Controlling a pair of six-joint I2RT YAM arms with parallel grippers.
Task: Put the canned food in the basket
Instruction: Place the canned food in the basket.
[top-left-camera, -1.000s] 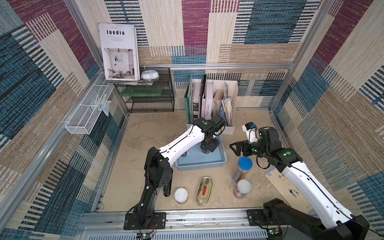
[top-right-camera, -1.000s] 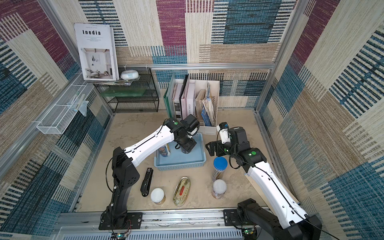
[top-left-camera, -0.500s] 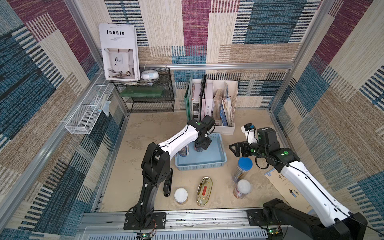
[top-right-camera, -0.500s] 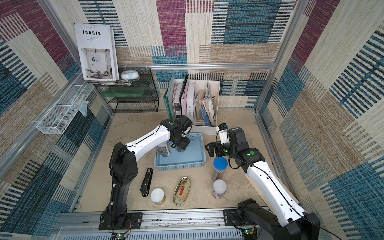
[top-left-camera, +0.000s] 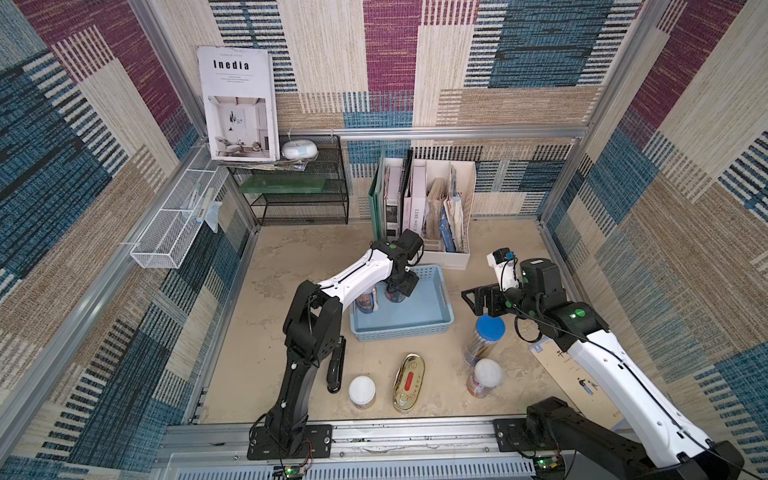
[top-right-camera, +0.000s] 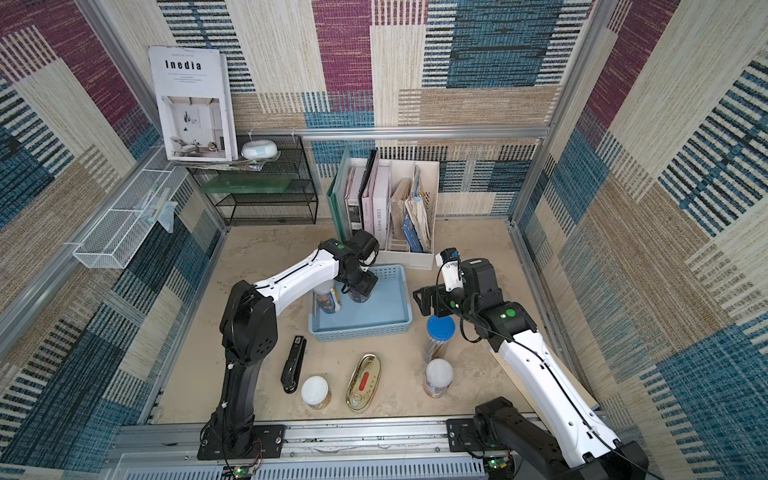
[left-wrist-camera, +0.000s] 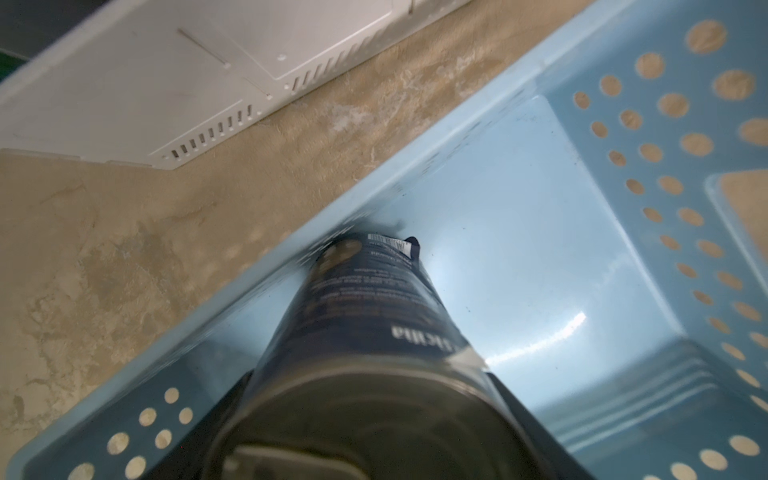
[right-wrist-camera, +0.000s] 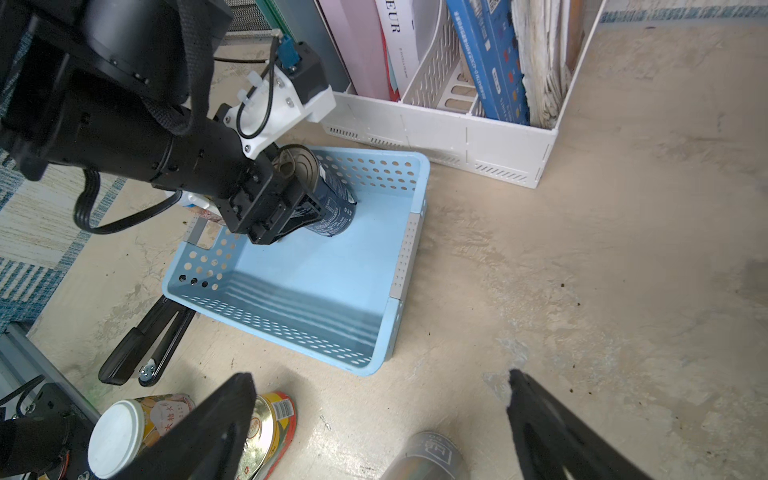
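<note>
Canned food (top-left-camera: 409, 382): apparently two in the basket (top-left-camera: 403, 330), three outside.

left arm stretched forward, wrist bent down, left hand (right-wrist-camera: 301, 205) clamped on a can (right-wrist-camera: 337, 193); right arm raised, right hand (right-wrist-camera: 374, 419) spread wide.

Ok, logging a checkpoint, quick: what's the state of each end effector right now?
Left end effector: closed on the pull-tab can, inside the blue basket.
Right end effector: open, holding nothing.
</note>
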